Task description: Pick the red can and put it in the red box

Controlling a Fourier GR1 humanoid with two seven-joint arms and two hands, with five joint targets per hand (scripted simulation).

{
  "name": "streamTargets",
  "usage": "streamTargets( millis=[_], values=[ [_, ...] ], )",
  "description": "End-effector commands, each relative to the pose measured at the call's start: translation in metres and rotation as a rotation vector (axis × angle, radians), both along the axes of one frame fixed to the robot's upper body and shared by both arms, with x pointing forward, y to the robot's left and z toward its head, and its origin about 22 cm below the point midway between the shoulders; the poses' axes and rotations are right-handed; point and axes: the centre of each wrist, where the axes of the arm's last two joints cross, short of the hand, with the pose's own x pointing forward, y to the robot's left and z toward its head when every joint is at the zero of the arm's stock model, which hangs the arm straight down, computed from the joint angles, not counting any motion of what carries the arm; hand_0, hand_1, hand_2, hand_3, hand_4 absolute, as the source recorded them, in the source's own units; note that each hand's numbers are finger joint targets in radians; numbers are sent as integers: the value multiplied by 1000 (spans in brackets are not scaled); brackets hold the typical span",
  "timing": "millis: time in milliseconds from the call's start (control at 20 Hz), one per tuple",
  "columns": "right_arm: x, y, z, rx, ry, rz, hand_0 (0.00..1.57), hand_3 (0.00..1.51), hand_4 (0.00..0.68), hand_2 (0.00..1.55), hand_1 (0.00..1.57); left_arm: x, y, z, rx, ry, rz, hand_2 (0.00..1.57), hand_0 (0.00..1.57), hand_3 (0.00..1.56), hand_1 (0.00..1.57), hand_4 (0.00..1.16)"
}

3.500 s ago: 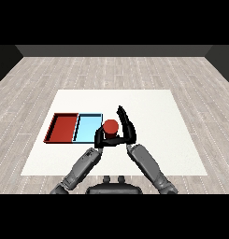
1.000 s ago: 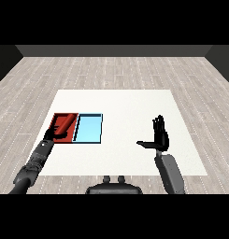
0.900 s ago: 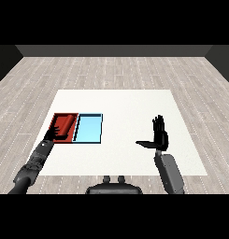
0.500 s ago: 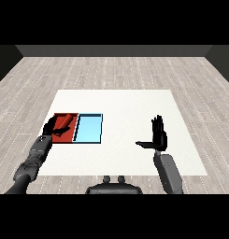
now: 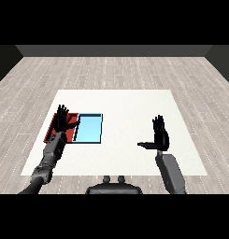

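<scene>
The red tray (image 5: 51, 129) lies at the table's left, touching the light blue tray (image 5: 89, 129) on its right. My left hand (image 5: 63, 121) stands upright over the red tray with straight, spread fingers and holds nothing. It and its forearm hide much of the tray's floor. I cannot make out the red can; it may be behind the hand, red against the red tray. My right hand (image 5: 160, 136) is raised above the table's right half, fingers straight up, thumb pointing left, with nothing in it.
The white table (image 5: 125, 105) runs well beyond both trays at the back and on the right. Grey plank floor surrounds it. My left forearm (image 5: 51, 154) crosses the table's front left edge.
My left hand has risen from lying low on the red tray to standing upright with spread fingers. The right hand has hardly moved.
</scene>
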Motion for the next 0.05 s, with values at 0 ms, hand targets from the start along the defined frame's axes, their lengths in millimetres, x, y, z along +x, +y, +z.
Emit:
streamTargets(
  millis=[0],
  values=[
    [-3, 2, -5, -27, -14, 27, 0, 0, 0, 0, 0, -22, -40, -22, -126, -156, -106, 0, 0, 0, 0, 0]
  ],
)
